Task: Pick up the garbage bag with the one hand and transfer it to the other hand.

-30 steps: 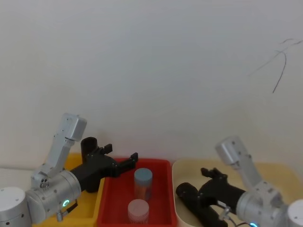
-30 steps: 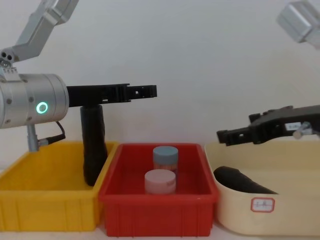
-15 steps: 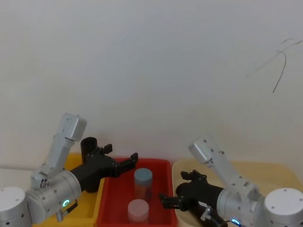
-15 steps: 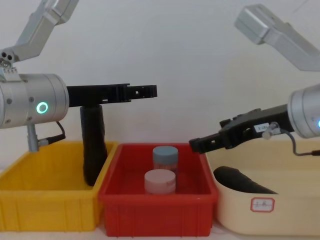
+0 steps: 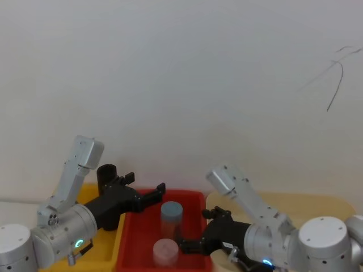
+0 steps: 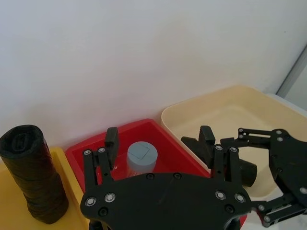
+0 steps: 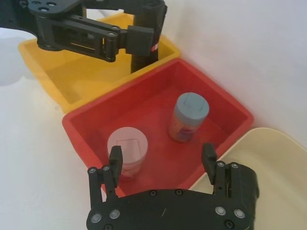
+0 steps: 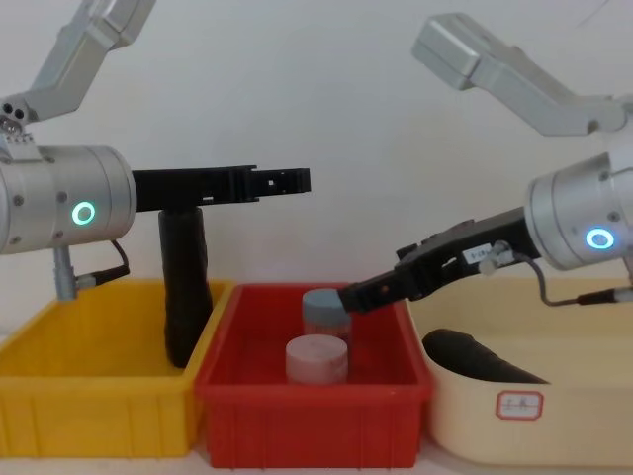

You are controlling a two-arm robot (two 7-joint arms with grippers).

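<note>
Nearest, the other hand (image 8: 356, 295) is held spread over the red bin (image 8: 312, 406); at ten o'clock the one hand (image 8: 292, 180) is spread too (empty). Beyond, the garbage bag (image 8: 185, 287) is stood in the yellow bin (image 8: 99, 391): nothing is judged done.

A plain white wall (image 5: 181, 85) stands behind everything, matt and bare, evenly lit with no hard glare. High on its right side run a few thin dark marks (image 5: 336, 79), curved like hairline scratches or cracks; I can't tell which. Below, the desk (image 7: 33, 163) is white and smooth, with a soft grey shadow lying across it near one corner. At the far right edge of the room a pale grey upright strip (image 6: 293, 72) meets the wall.
</note>
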